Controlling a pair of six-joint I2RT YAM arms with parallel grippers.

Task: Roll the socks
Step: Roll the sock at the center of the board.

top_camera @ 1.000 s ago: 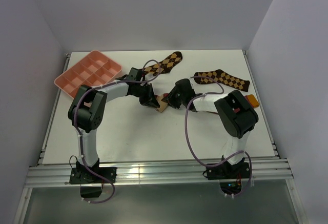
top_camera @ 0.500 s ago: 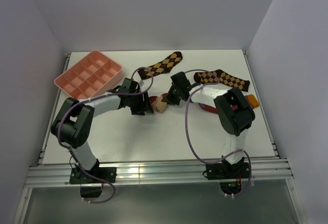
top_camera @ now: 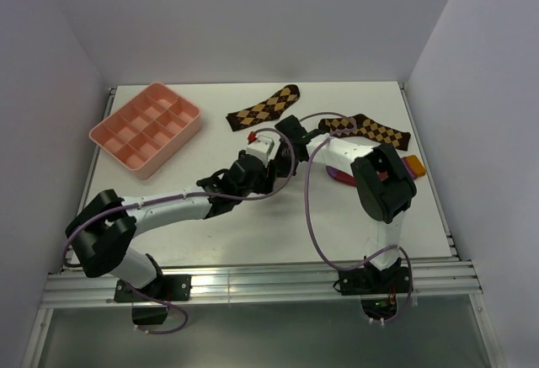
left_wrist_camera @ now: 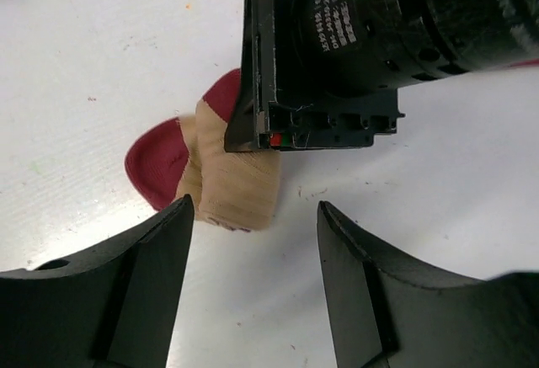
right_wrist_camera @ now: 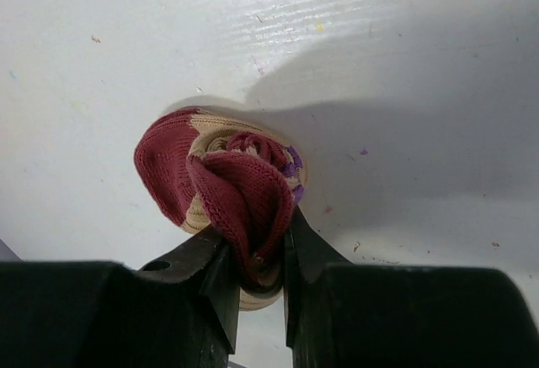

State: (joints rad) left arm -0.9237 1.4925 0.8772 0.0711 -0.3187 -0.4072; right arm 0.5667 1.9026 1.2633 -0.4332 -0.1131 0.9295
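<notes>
The tan sock (right_wrist_camera: 221,174) with maroon toe and heel lies rolled into a bundle on the white table (right_wrist_camera: 404,65). My right gripper (right_wrist_camera: 257,246) is shut on a maroon fold of that roll. In the left wrist view the same roll (left_wrist_camera: 232,178) lies just beyond my left gripper (left_wrist_camera: 253,210), which is open with bare table between its fingers; the right gripper's black body (left_wrist_camera: 337,48) sits over the roll. From above, both grippers meet mid-table, left (top_camera: 251,174) and right (top_camera: 271,159), hiding the roll. The crimson sock (top_camera: 339,173) lies flat under the right arm, its orange cuff (top_camera: 413,166) showing.
Two dark brown argyle socks lie at the back, one (top_camera: 265,105) at centre, one (top_camera: 368,130) to the right. A pink compartment tray (top_camera: 145,125) stands at the back left. Purple cables loop off both arms.
My left gripper has opened, let go of the roll and drawn back, and the left arm has stretched low across the table. My right gripper has closed on the roll.
</notes>
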